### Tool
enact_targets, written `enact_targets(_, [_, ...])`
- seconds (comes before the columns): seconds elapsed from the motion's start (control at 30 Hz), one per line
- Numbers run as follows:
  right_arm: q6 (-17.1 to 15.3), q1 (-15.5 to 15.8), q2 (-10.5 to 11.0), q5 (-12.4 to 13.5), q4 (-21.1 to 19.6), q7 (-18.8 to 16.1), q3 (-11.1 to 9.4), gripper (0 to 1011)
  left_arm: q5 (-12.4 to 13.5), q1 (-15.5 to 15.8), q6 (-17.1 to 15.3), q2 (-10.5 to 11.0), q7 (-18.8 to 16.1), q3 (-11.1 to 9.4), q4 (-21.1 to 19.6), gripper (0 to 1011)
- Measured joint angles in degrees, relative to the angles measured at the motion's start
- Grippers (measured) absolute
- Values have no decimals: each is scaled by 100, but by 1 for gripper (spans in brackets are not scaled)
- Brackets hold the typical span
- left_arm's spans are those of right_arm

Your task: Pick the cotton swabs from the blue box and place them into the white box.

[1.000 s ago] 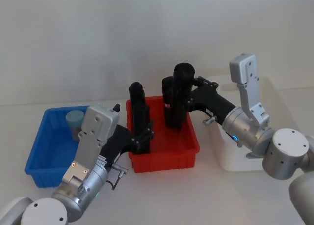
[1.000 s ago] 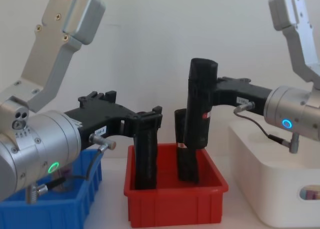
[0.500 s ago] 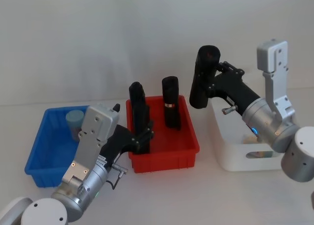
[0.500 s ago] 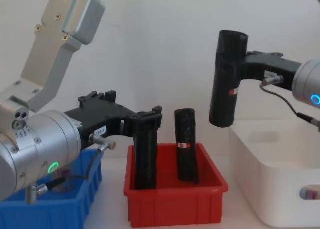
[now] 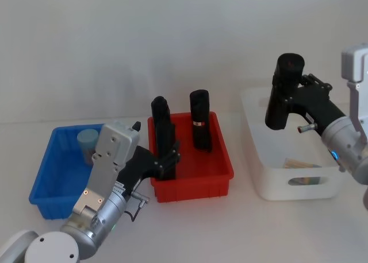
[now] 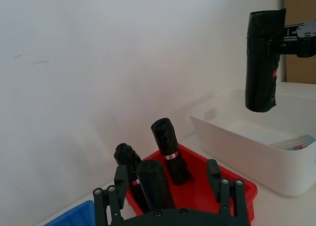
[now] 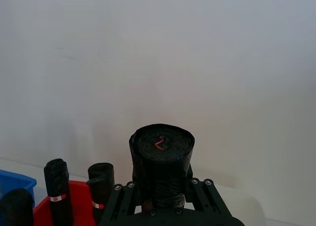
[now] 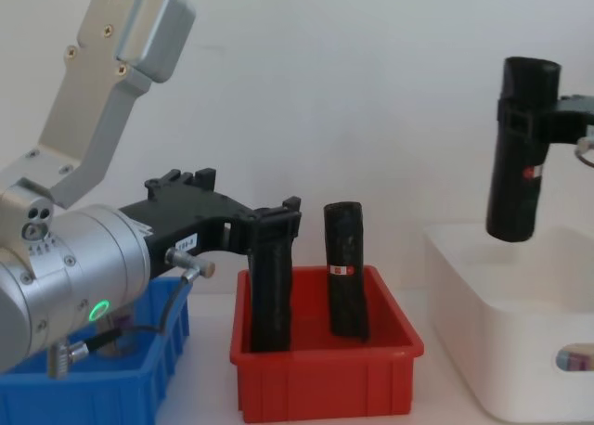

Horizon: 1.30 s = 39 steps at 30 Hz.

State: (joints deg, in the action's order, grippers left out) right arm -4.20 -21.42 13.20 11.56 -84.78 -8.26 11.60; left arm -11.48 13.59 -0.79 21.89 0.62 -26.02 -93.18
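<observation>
One cotton swab jar with a light-blue lid stands in the far corner of the blue box. Tan swab sticks lie inside the white box. My right gripper is shut on a tall black roll and holds it upright in the air over the white box. My left gripper hangs low over the red bin. It is open, with another black roll standing between its fingers.
A third black roll with a red-and-white band stands at the back of the red bin, between the blue and white boxes. A bare white wall rises behind the table. Open tabletop lies in front of the bins.
My right gripper lifted the black roll out of the red bin and carried it right, to above the white box. The left arm has not moved.
</observation>
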Motion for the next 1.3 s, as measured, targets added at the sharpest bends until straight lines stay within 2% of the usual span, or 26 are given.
enact_targets(0.37, [-367,228,186,118,-180,265,-161,443,0,0,0,0,0,0,0,1004])
enact_targets(0.5, [-417,259,215,142,-172,264,-183,529,0,0,0,0,0,0,0,1004])
enact_targets(0.53, [-422,266,221,146,-156,252,-190,594,0,0,0,0,0,0,0,1004])
enact_targets(0.63, [-424,274,230,155,-121,210,-195,652,0,0,0,0,0,0,0,1004])
enact_targets(0.67, [-421,276,231,159,-111,196,-197,709,0,0,0,0,0,0,0,1004])
enact_targets(0.7, [-418,278,232,161,-100,186,-198,719,0,0,0,0,0,0,0,1003])
enact_targets(0.73, [-410,280,233,166,-88,168,-198,782,0,0,0,0,0,0,0,1004])
enact_targets(0.8, [-400,283,234,171,-76,148,-199,818,0,0,0,0,0,0,0,1004])
enact_targets(0.83, [-391,284,235,174,-64,134,-200,872,0,0,0,0,0,0,0,1003])
enact_targets(1.0, [-368,287,237,183,-37,95,-203,986,0,0,0,0,0,0,0,1004])
enact_targets(1.3, [-342,291,242,190,-8,53,-209,1002,0,0,0,0,0,0,0,1004])
